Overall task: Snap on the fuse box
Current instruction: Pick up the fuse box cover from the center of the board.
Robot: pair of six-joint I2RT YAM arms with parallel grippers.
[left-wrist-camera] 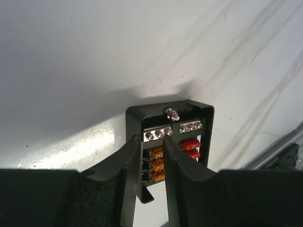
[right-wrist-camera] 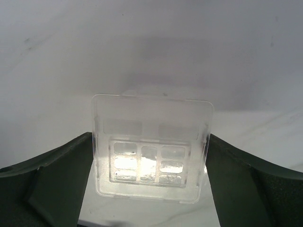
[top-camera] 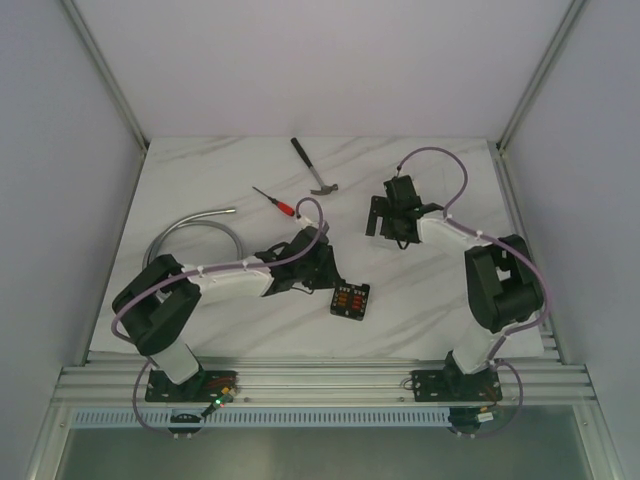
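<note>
Checking the fuse box (top-camera: 350,299) first: it lies flat and face up on the table (top-camera: 420,300), between the two arms and toward the near edge. No lid on it, so we judge the snap-on step not yet done.

Left gripper (left-wrist-camera: 151,139) is right over it, jaws narrowed to a slim gap. One finger sits at the box's left wall and the other over the middle divider, with the orange fuses (left-wrist-camera: 157,163) showing between them. We read that as a pinch on the wall to stop the box sliding when a lid gets pressed down. We cannot tell whether the pads bite or only hover.

Right gripper (right-wrist-camera: 149,135) is well apart, further back on the table, jaws spread wide around a clear cover (right-wrist-camera: 151,116). Its fingers sit at both side edges. We cannot tell whether they squeeze the cover or just bracket it, nor whether it is lifted or resting. The wide stance makes sense, since the cover nearly fills the gap.

View differences: the top camera gives layout only. It shows the box, both arms, and a hammer (top-camera: 316,168), a red-handled screwdriver (top-camera: 274,201) and a bent metal hose (top-camera: 190,232) further back, none in play. The clear cover is all but invisible from there; only the right wrist shows it, moulded window grid included. Only the left wrist shows finger placement and the silver studs (left-wrist-camera: 158,135)
</note>
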